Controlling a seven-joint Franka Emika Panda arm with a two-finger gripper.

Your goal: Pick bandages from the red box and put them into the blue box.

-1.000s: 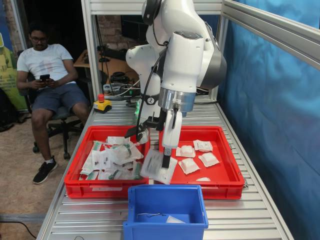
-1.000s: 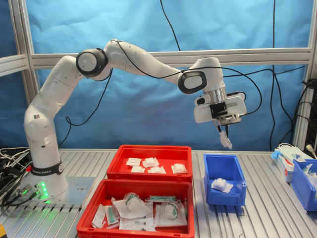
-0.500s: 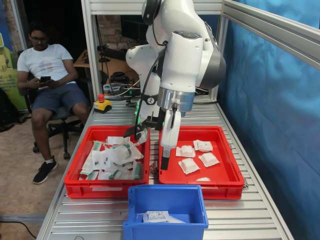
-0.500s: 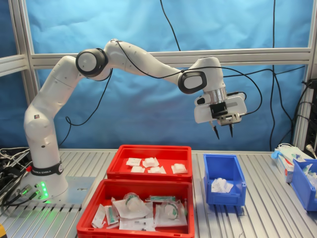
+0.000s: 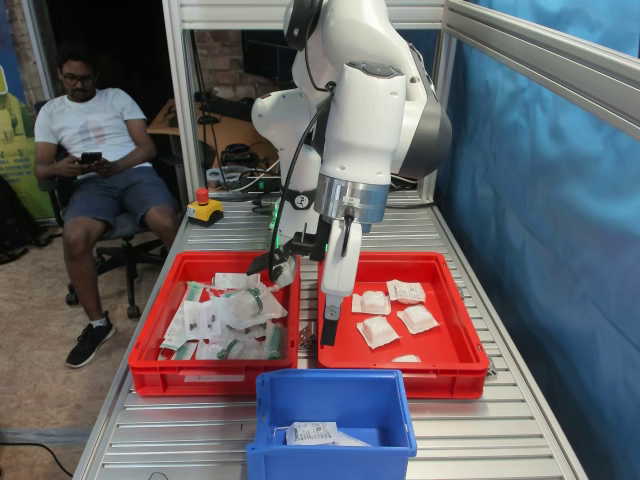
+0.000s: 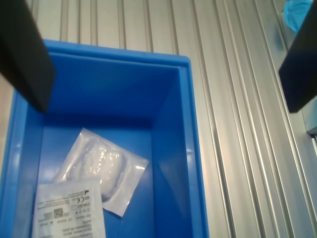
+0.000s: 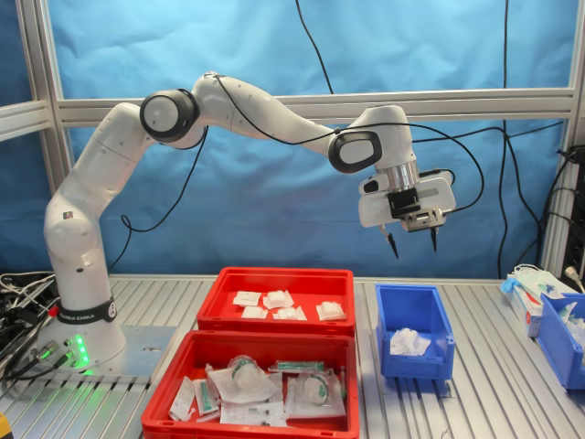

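Observation:
My gripper (image 7: 413, 249) is open and empty, high above the blue box (image 7: 416, 366). In the first exterior view the gripper (image 5: 328, 335) hangs in front of the crates, above the blue box (image 5: 330, 380). In the wrist view my two dark fingers (image 6: 25, 54) stand wide apart over the blue box (image 6: 109, 49), which holds a puffy white bandage (image 6: 101, 168) and a labelled one (image 6: 67, 210). These bandages show in both exterior views (image 5: 312, 432) (image 7: 407, 342). The red box (image 5: 450, 370) (image 7: 274, 274) holds several white bandages (image 5: 378, 330) (image 7: 274, 300).
A twin red crate (image 5: 200, 378) (image 7: 247, 340) full of green-and-white packets sits beside the red box. A yellow stop button (image 5: 204, 208) stands behind it. A man (image 5: 90, 150) sits beyond the table. Another blue bin (image 7: 562, 338) and a packet box (image 7: 530, 293) are at the second exterior view's right.
One second ago my gripper held a white packet above the blue box. It let go and the packet now lies in the blue box. The fingers have spread wider.

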